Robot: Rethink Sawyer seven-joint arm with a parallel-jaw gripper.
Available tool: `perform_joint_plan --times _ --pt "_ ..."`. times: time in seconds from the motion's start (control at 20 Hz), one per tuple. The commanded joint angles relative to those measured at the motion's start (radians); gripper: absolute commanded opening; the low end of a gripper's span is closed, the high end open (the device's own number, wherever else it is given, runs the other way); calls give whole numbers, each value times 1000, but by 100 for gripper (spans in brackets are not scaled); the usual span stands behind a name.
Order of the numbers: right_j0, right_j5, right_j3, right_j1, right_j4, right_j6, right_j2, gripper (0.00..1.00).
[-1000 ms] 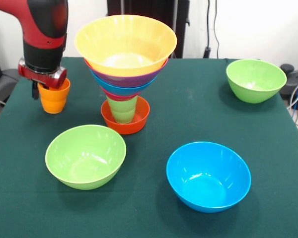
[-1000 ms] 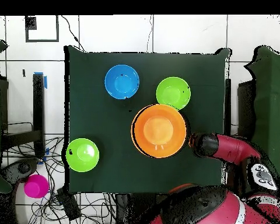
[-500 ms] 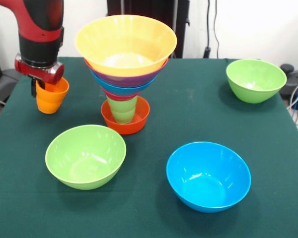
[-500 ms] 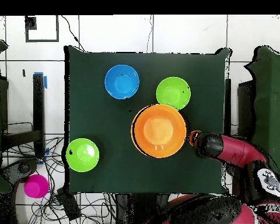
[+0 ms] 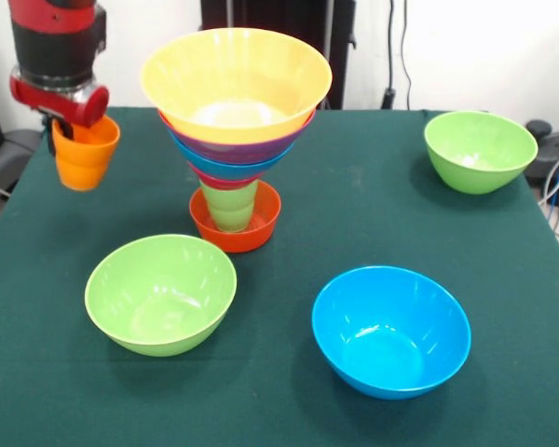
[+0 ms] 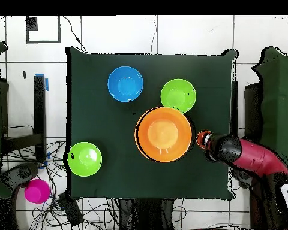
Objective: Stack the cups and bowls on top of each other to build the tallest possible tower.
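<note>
The tower (image 5: 235,140) stands at the middle of the green table: a small red-orange bowl (image 5: 225,235) at the base, a light green cup (image 5: 230,207) in it, then pink, blue and purple bowls, and a very large yellow bowl (image 5: 235,84) on top. From overhead the tower (image 6: 164,133) shows only that yellow bowl. My gripper (image 5: 72,130) is shut on the rim of the orange cup (image 5: 84,156), which hangs above the table, left of the tower and apart from it. In the overhead view only a sliver of the orange cup (image 6: 200,139) shows under the gripper (image 6: 205,142).
Three loose bowls sit on the cloth: lime green (image 5: 160,293) near left, blue (image 5: 391,331) near right, lime green (image 5: 480,151) far right. Overhead they are green (image 6: 178,95), blue (image 6: 125,84), green (image 6: 85,159). A pink bowl (image 6: 36,191) lies off the table.
The gripper has risen and shifted outward from the tower, lifting the orange cup off the table. The tower and loose bowls have not moved.
</note>
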State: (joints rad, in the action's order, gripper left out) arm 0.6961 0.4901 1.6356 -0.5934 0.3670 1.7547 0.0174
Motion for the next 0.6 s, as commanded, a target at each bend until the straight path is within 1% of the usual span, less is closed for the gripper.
perform_joint_plan --times 0.05,0.2,0.35,0.6 --pt "-10 216 90 -127 -48 -110 140 0" --pt "-4 250 106 -166 -54 -128 158 0" --pt "5 315 90 -192 -68 -162 189 0" --pt "21 380 71 -257 -87 -210 247 0"
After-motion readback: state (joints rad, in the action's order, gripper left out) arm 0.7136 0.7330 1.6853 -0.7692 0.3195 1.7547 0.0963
